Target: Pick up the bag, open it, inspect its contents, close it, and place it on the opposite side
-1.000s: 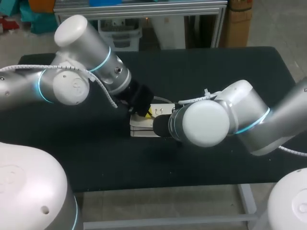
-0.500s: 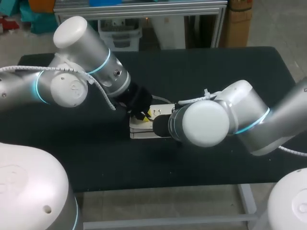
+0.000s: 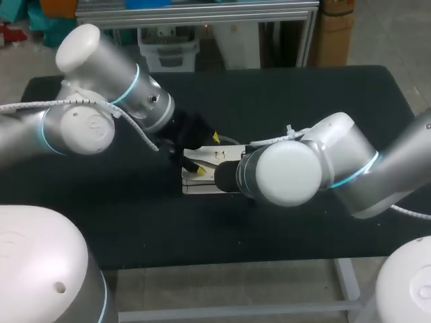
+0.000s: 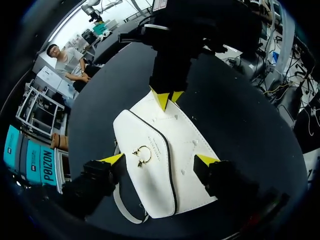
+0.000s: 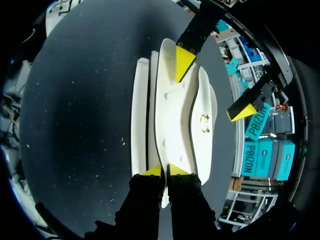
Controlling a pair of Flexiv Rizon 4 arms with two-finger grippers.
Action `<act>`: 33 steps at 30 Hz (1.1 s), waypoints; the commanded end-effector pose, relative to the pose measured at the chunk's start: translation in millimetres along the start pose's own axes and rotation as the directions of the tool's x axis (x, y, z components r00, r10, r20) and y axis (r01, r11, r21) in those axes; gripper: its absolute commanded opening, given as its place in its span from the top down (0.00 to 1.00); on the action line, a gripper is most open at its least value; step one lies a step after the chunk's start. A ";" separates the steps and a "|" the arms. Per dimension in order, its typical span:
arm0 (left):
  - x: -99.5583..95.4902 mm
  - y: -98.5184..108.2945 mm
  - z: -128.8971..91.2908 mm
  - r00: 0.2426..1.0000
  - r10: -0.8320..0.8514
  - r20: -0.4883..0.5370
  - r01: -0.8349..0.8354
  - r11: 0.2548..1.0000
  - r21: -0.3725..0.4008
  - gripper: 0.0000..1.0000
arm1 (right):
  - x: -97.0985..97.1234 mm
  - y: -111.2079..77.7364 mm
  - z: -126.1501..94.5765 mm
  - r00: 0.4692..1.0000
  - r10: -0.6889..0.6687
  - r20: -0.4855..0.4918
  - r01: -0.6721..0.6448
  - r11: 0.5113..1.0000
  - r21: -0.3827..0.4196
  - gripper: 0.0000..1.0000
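While the right claw [image 5: 164, 171] pinches one end edge of the bag [image 4: 167, 150], which lies flat on the surface [image 3: 303, 101], the left claw [image 4: 160, 160] stands spread astride its clasp end. Suggest: left takes the flap rim only and peels slowly; right anchors.

Seen from above, my right arm [image 3: 289, 171] covers the bag [image 3: 202, 176] on its 3 o'clock side, so the right claw [image 5: 164, 171] cannot be seen there. My left arm's dark wrist [image 3: 185, 131] hides the bag's corner at 10 o'clock. In the left wrist view, the strap [image 4: 121, 207] slips under a finger.
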State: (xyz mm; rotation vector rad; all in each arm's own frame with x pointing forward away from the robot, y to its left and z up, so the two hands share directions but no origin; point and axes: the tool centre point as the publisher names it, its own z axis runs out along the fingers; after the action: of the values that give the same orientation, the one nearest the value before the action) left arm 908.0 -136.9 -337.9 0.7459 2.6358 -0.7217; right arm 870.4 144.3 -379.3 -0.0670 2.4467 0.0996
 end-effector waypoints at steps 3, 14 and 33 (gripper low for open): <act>-1.0 6.9 -17.9 0.995 -0.079 0.062 0.073 0.993 0.097 0.00 | 1.7 0.8 2.7 1.000 0.001 0.004 -0.001 1.000 0.003 1.00; -16.4 7.0 -25.7 0.976 -0.204 0.075 0.187 0.965 0.186 0.00 | 0.7 1.7 1.6 1.000 -0.001 0.006 0.001 1.000 0.002 1.00; -29.3 10.5 -32.6 0.941 -0.333 0.056 0.317 0.928 0.194 0.00 | -10.2 5.2 -35.8 0.999 0.026 0.042 -0.024 0.999 -0.045 0.00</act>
State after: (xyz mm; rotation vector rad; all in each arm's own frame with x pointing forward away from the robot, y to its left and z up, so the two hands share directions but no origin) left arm 932.9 -123.6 -304.8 0.3202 2.6607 -1.0724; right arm 862.1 154.5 -355.3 -0.0535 2.4075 0.1434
